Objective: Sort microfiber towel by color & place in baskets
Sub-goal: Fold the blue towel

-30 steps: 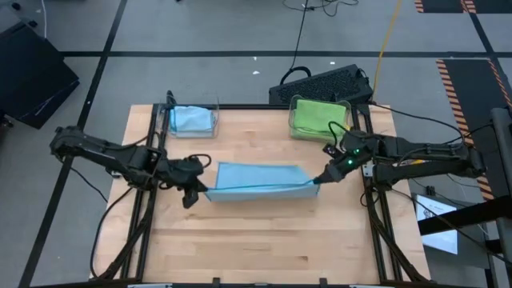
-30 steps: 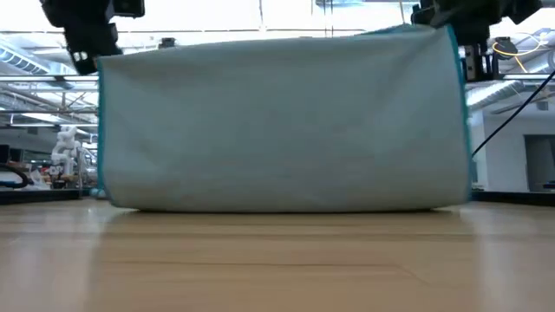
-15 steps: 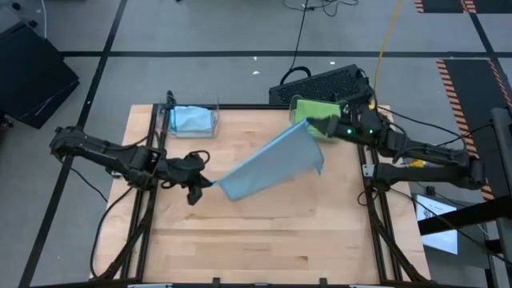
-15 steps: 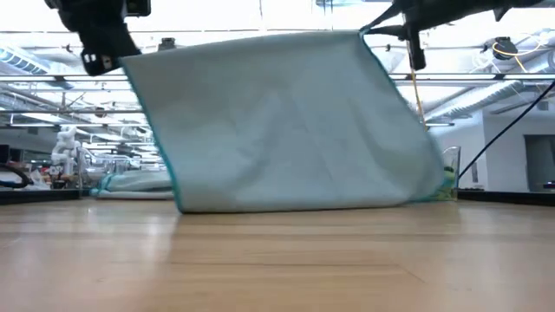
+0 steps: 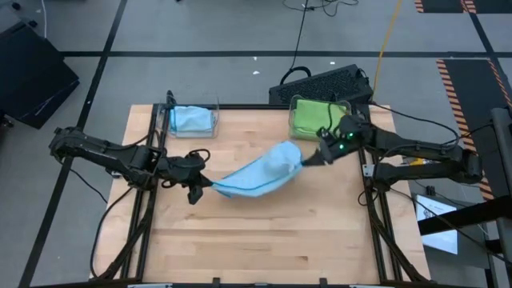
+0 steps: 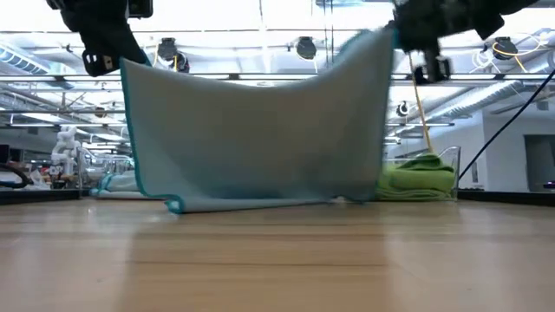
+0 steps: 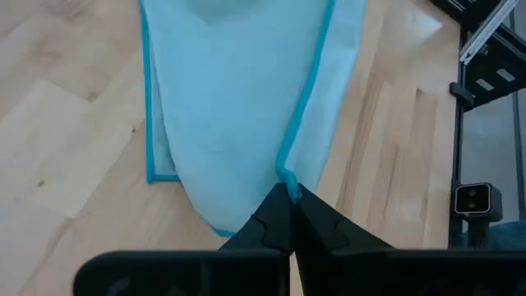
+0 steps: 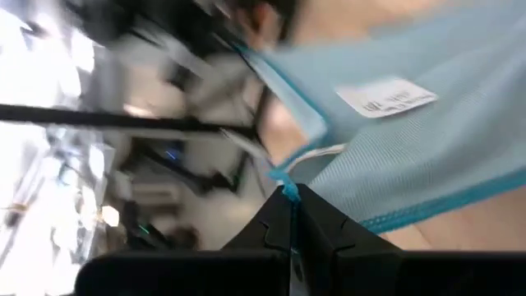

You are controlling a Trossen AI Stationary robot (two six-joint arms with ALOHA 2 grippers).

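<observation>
Sagging blue towel (image 5: 260, 172) between left fingers (image 5: 202, 183) and right fingers (image 5: 308, 161), each clenched on a corner.

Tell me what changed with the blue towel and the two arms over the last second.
The right gripper swung its corner of the blue towel up toward the green-towel basket, then back in toward the left gripper, so the once-taut towel now sags. Both jaws stayed shut on their corners, nothing was released. The left gripper barely moved; the basket with a blue towel and the green-towel basket are unchanged.
</observation>
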